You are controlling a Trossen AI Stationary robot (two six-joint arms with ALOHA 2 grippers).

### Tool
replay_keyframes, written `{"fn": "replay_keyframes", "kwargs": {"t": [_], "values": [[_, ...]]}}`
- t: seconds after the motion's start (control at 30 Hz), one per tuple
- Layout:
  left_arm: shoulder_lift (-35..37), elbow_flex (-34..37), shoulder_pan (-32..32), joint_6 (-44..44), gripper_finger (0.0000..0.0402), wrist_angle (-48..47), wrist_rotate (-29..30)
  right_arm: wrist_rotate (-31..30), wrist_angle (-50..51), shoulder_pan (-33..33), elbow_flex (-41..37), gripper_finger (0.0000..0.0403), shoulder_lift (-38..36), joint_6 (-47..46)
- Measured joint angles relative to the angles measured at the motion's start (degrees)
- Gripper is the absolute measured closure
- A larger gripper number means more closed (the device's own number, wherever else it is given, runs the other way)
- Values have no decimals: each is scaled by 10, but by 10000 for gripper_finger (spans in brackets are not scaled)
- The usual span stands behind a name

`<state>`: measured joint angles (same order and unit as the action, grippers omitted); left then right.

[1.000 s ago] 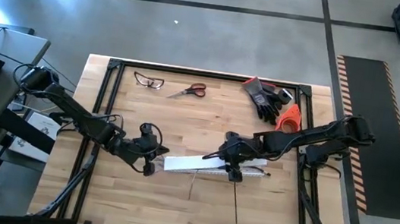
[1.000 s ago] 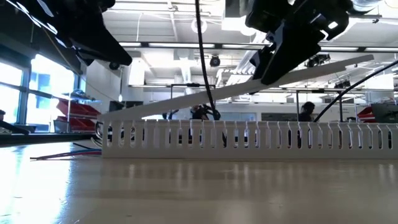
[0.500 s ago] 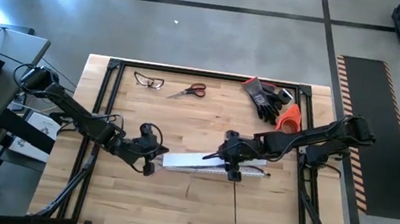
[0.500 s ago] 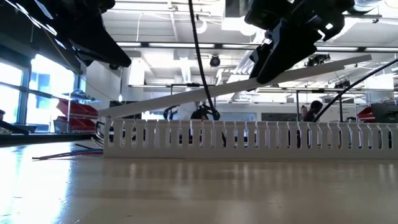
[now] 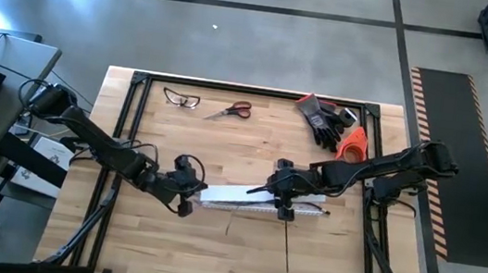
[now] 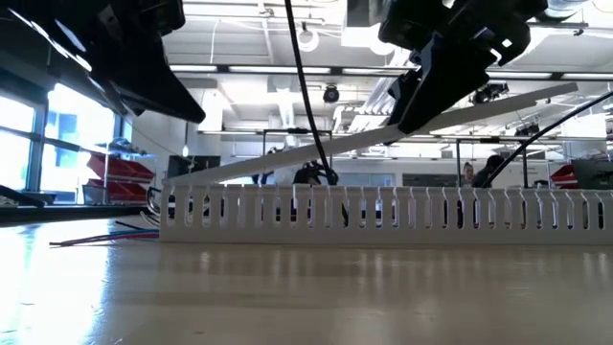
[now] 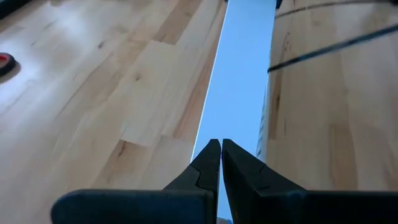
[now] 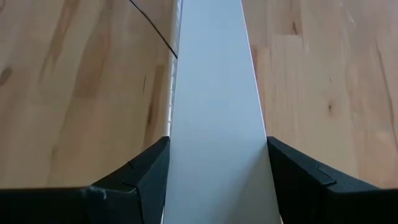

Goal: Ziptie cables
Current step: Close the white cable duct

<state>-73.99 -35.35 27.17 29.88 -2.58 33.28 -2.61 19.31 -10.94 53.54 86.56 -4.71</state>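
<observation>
A white slotted channel lies across the middle of the table, standing on its base. Thin cables trail onto the table from its left end. A flat white cover strip slants over the channel: its left end is low, by the channel's left end, and its right end is raised. My right gripper is shut on this strip. My left gripper is shut and hovers just over the strip's low left end. Two dark zipties stick up out of the channel, toward the near side. My right gripper holds the cover strip across its width, one finger on each long edge, right of the strip's middle. The fingers slant down from the table's right side. The strip is tilted, with its right end lifted over the channel and its left end low.
At the far edge lie safety glasses, red-handled scissors, black gloves and an orange object. Black frame rails run along the table's sides. Bare wood lies near the front edge.
My left gripper, still shut, has edged down, closer to the cover strip's low left end. My right gripper and the strip have kept still.
</observation>
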Motion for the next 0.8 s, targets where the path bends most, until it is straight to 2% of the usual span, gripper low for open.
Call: {"fn": "replay_keyframes", "kwargs": {"t": [0.23,0.8], "values": [[-7,0,-2,-1,402,17,-2,26,-3,0,0,197,0,-9],[-28,0,-2,-5,402,40,-42,34,-7,1,0,197,-11,-16]]}}
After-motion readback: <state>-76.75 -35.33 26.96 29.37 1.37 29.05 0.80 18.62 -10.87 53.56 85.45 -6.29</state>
